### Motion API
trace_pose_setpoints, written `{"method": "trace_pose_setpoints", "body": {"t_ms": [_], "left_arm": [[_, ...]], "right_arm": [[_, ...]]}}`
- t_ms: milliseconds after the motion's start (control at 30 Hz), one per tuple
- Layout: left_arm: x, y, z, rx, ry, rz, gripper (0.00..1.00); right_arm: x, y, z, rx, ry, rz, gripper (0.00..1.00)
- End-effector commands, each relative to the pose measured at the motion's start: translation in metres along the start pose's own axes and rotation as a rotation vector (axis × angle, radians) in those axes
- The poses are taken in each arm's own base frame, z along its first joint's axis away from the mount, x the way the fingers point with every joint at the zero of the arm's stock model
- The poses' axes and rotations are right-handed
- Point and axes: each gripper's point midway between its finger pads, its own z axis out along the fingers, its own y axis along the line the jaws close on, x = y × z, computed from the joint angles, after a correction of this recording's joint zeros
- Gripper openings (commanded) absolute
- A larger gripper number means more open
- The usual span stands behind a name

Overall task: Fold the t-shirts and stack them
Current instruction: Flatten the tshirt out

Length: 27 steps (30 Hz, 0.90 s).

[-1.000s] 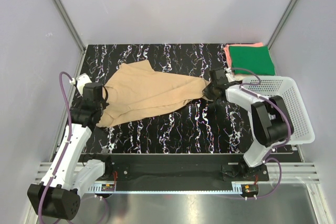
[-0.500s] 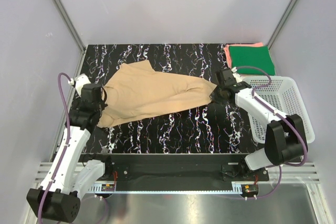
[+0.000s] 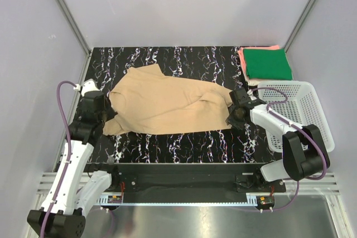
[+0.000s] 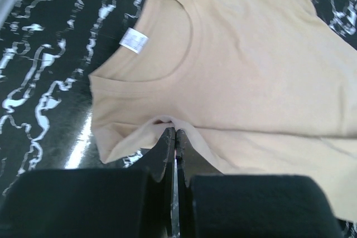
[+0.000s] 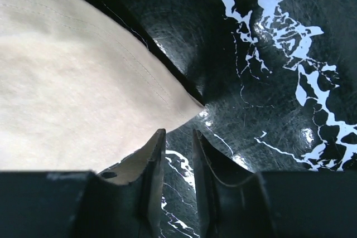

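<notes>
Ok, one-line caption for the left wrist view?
Left gripper shut on a pinched fold of the tan cloth t-shirt, lying on the black white-veined table.

No words, brands or numbers can be read anywhere. The only label is a small white tag [image 4: 135, 40] just inside the neckline of the tan t-shirt [image 4: 251, 71], too small to make out.

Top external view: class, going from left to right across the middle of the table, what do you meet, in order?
In order: left end effector → tan t-shirt → right end effector → white mesh basket.
</notes>
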Motion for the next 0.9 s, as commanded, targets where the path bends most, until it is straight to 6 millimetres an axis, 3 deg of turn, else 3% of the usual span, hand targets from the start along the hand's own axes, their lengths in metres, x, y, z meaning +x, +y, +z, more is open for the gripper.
{"method": "trace_pose_setpoints", "body": {"t_ms": [0, 200, 400, 600, 867], "left_arm": [[-0.001, -0.022, -0.009, 0.128, 0.011, -0.023, 0.00], [0.013, -0.024, -0.012, 0.169, 0.043, -0.029, 0.00], [0.015, -0.023, -0.010, 0.164, 0.048, -0.025, 0.00], [0.013, -0.022, -0.009, 0.151, 0.046, -0.021, 0.00], [0.013, -0.018, -0.008, 0.134, 0.036, -0.012, 0.00]], "right_arm": [[-0.012, 0.017, -0.005, -0.055, -0.043, 0.007, 0.33], [-0.006, 0.011, -0.012, -0.059, -0.035, 0.124, 0.38], [-0.003, 0.000, -0.003, -0.039, -0.072, 0.255, 0.34], [-0.004, 0.005, 0.011, -0.002, -0.056, 0.285, 0.33], [-0.001, -0.008, 0.024, 0.063, -0.070, 0.329, 0.31]]}}
